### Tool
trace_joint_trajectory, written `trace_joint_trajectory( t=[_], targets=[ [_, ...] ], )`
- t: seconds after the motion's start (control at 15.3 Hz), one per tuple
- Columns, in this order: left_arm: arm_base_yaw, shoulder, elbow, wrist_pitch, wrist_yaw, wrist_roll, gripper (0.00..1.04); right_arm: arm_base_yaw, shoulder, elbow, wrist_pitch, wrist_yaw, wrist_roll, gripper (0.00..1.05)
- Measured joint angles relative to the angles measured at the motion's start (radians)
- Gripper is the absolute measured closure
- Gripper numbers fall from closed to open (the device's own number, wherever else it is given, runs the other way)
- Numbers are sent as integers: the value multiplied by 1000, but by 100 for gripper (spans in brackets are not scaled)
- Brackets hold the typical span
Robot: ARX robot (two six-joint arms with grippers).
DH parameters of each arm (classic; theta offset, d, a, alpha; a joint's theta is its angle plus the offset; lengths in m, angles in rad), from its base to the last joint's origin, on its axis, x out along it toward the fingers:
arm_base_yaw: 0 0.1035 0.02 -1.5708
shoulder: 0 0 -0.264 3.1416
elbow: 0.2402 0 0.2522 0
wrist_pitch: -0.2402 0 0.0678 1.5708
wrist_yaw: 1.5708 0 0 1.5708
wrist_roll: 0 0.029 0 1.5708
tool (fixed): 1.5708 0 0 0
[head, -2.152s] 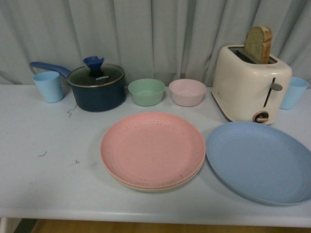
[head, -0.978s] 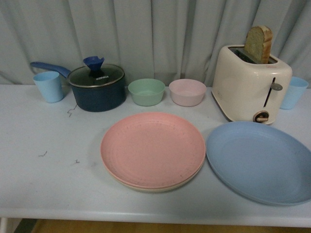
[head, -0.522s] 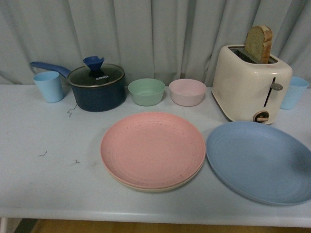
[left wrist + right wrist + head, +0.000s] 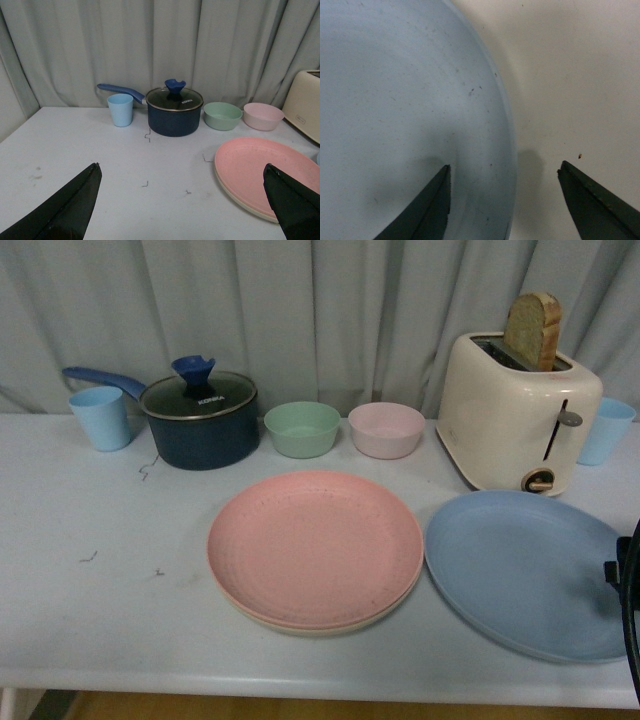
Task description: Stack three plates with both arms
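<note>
The pink plate (image 4: 315,545) lies on the beige plate (image 4: 330,625) in the middle of the table; only the beige rim shows. The light blue plate (image 4: 525,570) lies to their right. My right arm (image 4: 630,600) enters at the right edge, over the blue plate's right rim. In the right wrist view my right gripper (image 4: 504,172) is open and straddles the blue plate's rim (image 4: 507,130), one finger over the plate, one over the table. My left gripper (image 4: 182,172) is open above bare table, left of the pink plate (image 4: 265,170).
At the back stand a light blue cup (image 4: 100,417), a dark blue lidded pot (image 4: 198,418), a green bowl (image 4: 301,428), a pink bowl (image 4: 386,429), a cream toaster (image 4: 515,410) with bread in it, and another blue cup (image 4: 605,430).
My right arm has come into the front view at the right edge, over the blue plate's rim. The plates have not moved.
</note>
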Motion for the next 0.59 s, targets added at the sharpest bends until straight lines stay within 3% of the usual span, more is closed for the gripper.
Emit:
trace_joint_trajectory(
  t=[0.39,0.59],
  targets=[
    [0,0,0,0,0,0,7,-42,-52,-80,42,-17,23,97],
    [0,0,0,0,0,0,7,-75,-311,-225,-29,-19,58,102]
  ],
)
